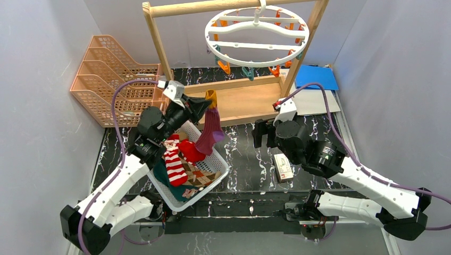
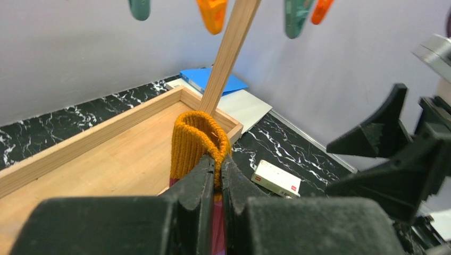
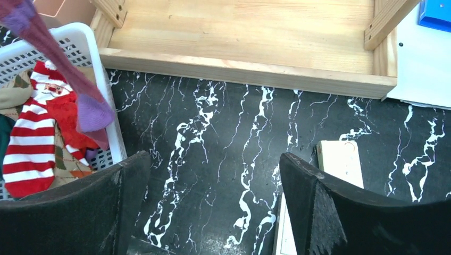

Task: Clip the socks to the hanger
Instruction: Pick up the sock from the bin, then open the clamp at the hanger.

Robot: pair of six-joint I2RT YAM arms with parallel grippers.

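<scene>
**Left pincer clamps a maroon sock by its cuff; right pincer spread and empty**

The left pincer (image 2: pixel 217 178) is closed tight on the orange cuff (image 2: pixel 194 139) of the maroon-purple sock (image 1: pixel 211 130). Its two dark fingers press together with the ribbed cuff folded into a loop above them. The rest of the sock hangs down from the grip, its toe end dangling over the far right corner of the white basket (image 1: pixel 220 160). From above, this pincer sits at the near edge of the wooden rack (image 1: pixel 239 104), lower than the hanger (image 1: pixel 255 47).

The right pincer (image 3: pixel 213 204) has its jaws wide apart and nothing between them. It hovers over the black marbled bench (image 1: pixel 244 154), to the right of the hanging sock and well apart from it. A small white box (image 1: pixel 283 167) lies on the bench just beside its right finger.

The other socks lie in the basket: a red-and-white striped sock (image 1: pixel 174 164), a red sock (image 1: pixel 190 151) beside it, an argyle sock (image 1: pixel 198 175) underneath, and a dark teal sock (image 1: pixel 166 179) at the near left side.

The hanger, a round white ring with curved crossbars, hangs by its hook from the rack's top bar. Orange clips (image 1: pixel 224 67) and teal clips (image 1: pixel 248 73) dangle below its rim; none of them holds a sock. In the left wrist view the clips show at the top edge, above the cuff.

Stacked orange trays (image 1: pixel 114 79) stand at the far left, and a blue folder (image 1: pixel 316 77) lies at the far right on white paper.
</scene>
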